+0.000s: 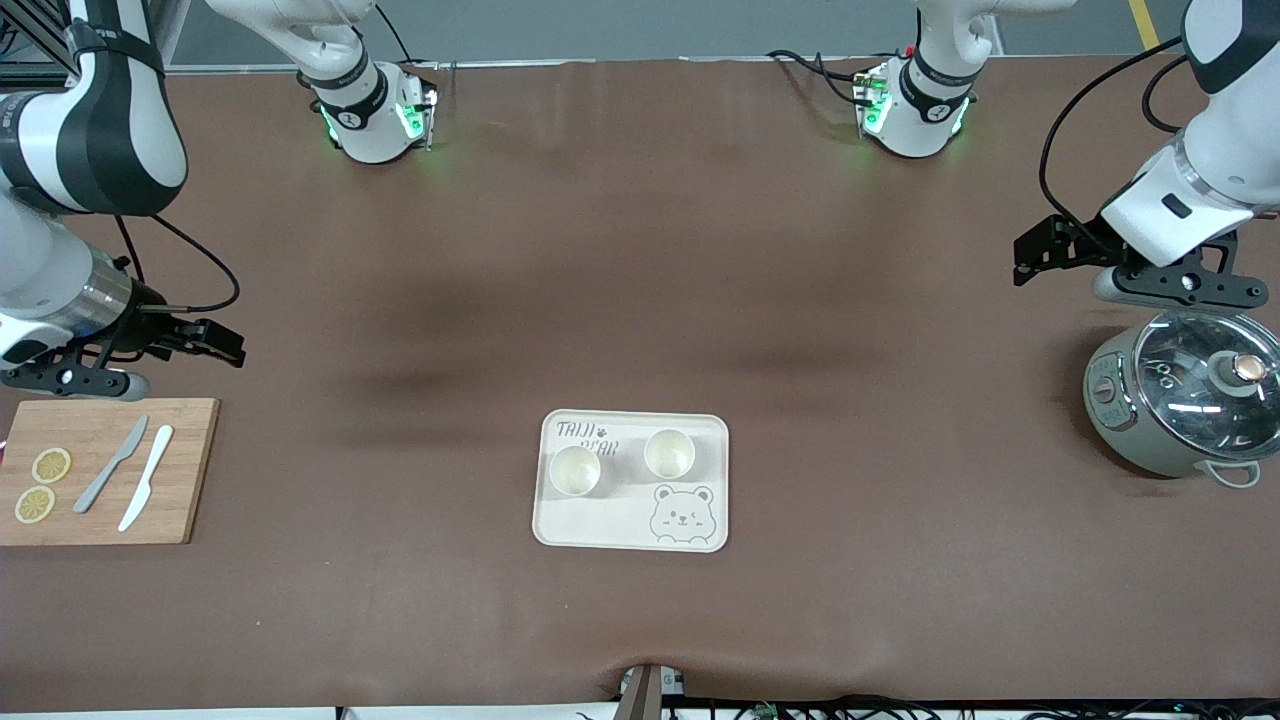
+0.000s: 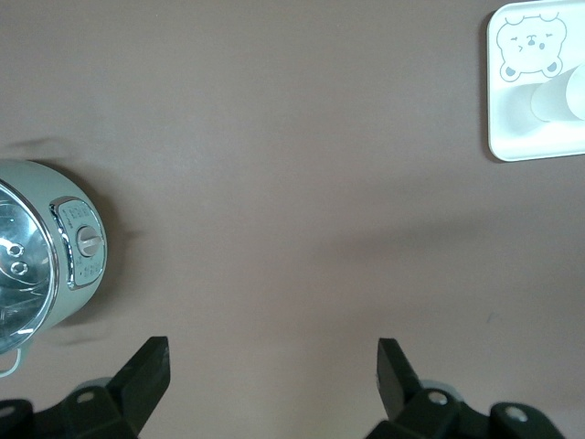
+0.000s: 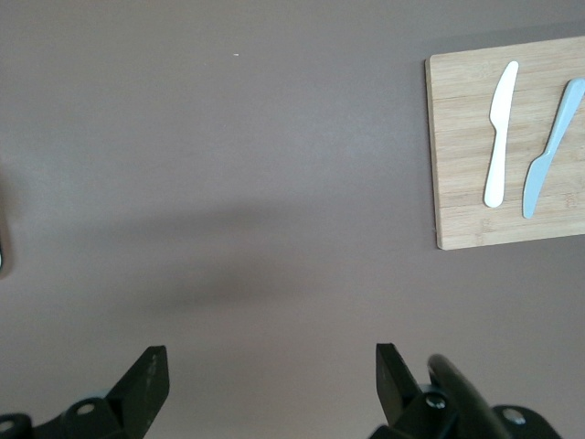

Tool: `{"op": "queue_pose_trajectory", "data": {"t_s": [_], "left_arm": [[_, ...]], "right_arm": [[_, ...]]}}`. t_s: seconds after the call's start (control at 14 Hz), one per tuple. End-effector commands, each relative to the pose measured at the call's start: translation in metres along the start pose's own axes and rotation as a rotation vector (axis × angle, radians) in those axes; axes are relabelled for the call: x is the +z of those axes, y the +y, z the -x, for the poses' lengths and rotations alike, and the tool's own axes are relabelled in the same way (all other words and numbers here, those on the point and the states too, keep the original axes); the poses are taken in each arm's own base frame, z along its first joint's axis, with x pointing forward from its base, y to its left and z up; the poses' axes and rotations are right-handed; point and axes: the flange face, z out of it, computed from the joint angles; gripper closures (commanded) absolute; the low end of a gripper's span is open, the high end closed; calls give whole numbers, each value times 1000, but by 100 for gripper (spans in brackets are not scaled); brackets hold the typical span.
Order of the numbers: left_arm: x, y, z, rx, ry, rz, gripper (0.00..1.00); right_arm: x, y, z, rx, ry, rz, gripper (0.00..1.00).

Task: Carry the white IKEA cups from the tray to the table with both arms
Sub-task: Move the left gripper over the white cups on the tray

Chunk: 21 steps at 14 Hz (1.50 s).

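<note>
Two small cream-white cups stand upright side by side on the bear tray [image 1: 630, 541] in the middle of the table: one [image 1: 575, 470] toward the right arm's end, the other [image 1: 669, 453] toward the left arm's end. One cup [image 2: 553, 101] and the tray [image 2: 498, 137] show in the left wrist view. My left gripper [image 1: 1024, 262] is open and empty, up over bare table beside the lidded pot; it also shows in the left wrist view [image 2: 272, 352]. My right gripper [image 1: 228, 346] is open and empty, up over the table by the cutting board; it also shows in the right wrist view [image 3: 271, 358].
A grey-green pot with a glass lid [image 1: 1185, 393] stands at the left arm's end, also in the left wrist view [image 2: 37, 265]. A wooden cutting board [image 1: 185, 470] at the right arm's end carries two knives [image 1: 147, 476] and two lemon slices [image 1: 50, 465]; it also shows in the right wrist view [image 3: 462, 183].
</note>
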Motion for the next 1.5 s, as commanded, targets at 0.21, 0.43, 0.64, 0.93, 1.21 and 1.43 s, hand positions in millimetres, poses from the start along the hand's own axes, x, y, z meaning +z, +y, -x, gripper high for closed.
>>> {"op": "queue_pose_trajectory", "data": {"t_s": [0.21,0.43,0.64,0.93,1.21,1.43], "left_arm": [[-1,1,-2,7,-1,-15,0],[1,11,-8,-6,3,-13,0],[16,44,-31,-60,-11,-38,0],[52,90,-79,2,-35,-32,0],[99,145,-110,0,-34,-50,0],[132,182,-126,-16,2,-33,0]], "right_arm": [[-1,-2,4,-16,10,12,0],[-1,-2,4,-16,10,12,0],[-1,-1,4,-15,7,12,0],[0,-2,4,-16,7,12,0],[1,-1,3,-15,5,12,0],[2,-1,3,-13,4,12,0]]}}
